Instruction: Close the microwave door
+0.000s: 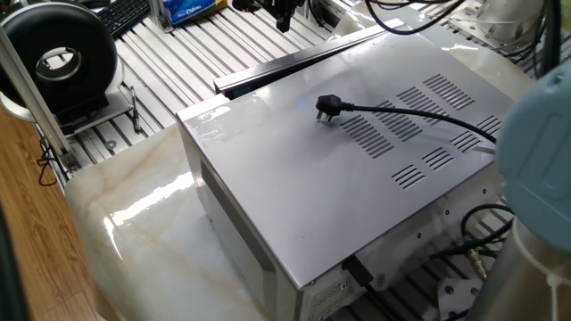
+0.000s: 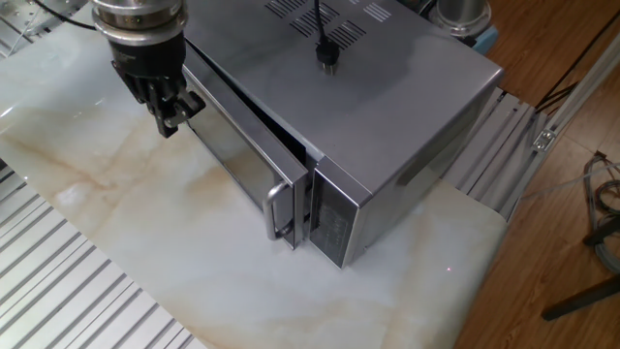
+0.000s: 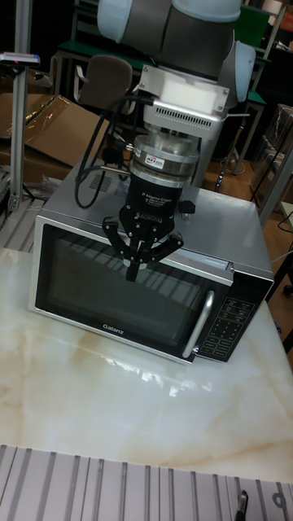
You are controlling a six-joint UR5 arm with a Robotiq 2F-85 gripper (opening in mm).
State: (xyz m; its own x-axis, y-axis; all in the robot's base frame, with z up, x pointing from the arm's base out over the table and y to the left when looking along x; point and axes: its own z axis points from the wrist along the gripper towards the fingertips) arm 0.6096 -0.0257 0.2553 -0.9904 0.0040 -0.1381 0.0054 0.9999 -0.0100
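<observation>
The microwave (image 2: 407, 107) is a silver-grey box on a marble table, with its black plug (image 2: 327, 56) lying on the slotted top. The microwave door (image 2: 237, 160) stands slightly ajar, with a gap showing at the handle (image 2: 276, 211) side. My gripper (image 2: 170, 114) hangs fingers-down about a hand's width out from the door's outer face, near the height of its upper edge and toward the hinge side; its fingers look shut with nothing between them. In the tall fixed view the gripper (image 3: 137, 264) overlaps the dark glass window of the microwave door (image 3: 89, 297). From behind, only the door's top edge (image 1: 294, 61) and the gripper (image 1: 284, 16) beyond it show.
The marble tabletop (image 2: 145, 252) stretches in front of the door, ending in slatted aluminium (image 2: 68, 301). A black ring-shaped device (image 1: 58, 58) and a keyboard (image 1: 125, 13) lie off the table. My arm's pale blue joint (image 1: 535, 143) looms at the right above cables (image 1: 464, 245).
</observation>
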